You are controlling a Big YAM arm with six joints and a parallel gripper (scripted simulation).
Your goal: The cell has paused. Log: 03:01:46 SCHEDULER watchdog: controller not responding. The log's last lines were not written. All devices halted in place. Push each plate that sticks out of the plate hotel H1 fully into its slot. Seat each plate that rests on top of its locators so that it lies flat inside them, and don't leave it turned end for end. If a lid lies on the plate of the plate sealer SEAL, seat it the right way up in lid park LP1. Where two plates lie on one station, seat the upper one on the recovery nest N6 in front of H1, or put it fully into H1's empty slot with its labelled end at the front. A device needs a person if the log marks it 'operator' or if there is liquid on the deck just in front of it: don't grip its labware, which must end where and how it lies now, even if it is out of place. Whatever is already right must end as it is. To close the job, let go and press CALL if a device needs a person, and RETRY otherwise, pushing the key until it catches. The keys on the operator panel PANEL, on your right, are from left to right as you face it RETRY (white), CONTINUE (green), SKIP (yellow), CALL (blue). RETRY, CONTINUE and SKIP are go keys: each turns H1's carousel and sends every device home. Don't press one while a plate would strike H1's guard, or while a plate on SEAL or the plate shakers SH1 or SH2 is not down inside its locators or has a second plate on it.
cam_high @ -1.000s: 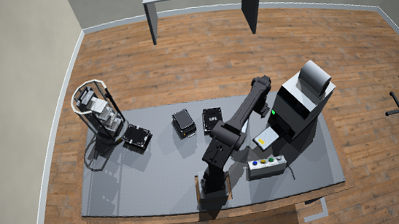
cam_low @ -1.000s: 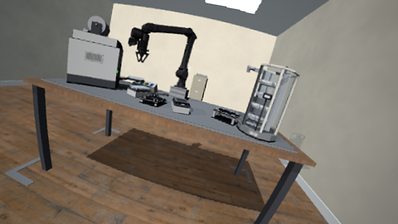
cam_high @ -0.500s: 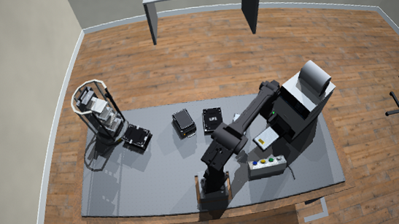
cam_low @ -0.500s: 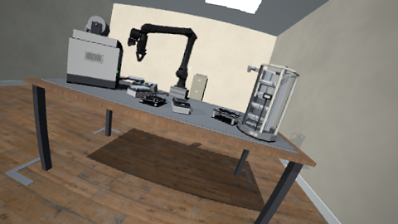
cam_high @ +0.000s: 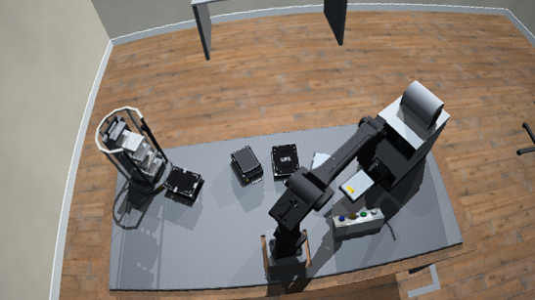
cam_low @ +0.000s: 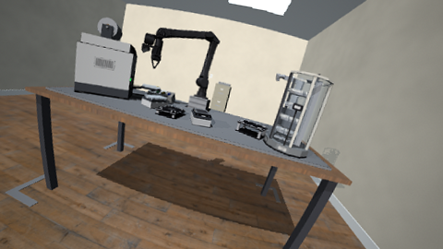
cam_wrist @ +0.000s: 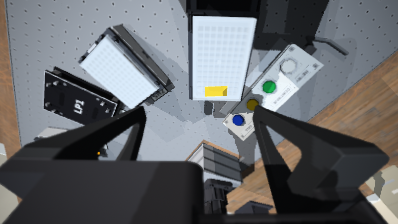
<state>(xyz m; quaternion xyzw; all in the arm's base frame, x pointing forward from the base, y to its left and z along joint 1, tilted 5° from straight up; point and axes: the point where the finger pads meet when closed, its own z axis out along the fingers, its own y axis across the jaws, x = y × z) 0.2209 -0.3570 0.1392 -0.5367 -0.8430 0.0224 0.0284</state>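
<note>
gripper hangs high with jaws fully spread, holding nothing, positioned to survey. below it, white plate with yellow label lies on seal's tray beside panel; lp1 stands unoccupied.

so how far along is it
Nothing looks done. In hand: the gripper hangs open and empty, high above the sealer's white plate and the key panel. Left: LP1 is bare, no key pressed, and the hotel awaits checking.

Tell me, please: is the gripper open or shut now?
Open. In the wrist view the gripper has its two fingers wide apart with nothing between them; the plate and panel show through the gap.
</note>
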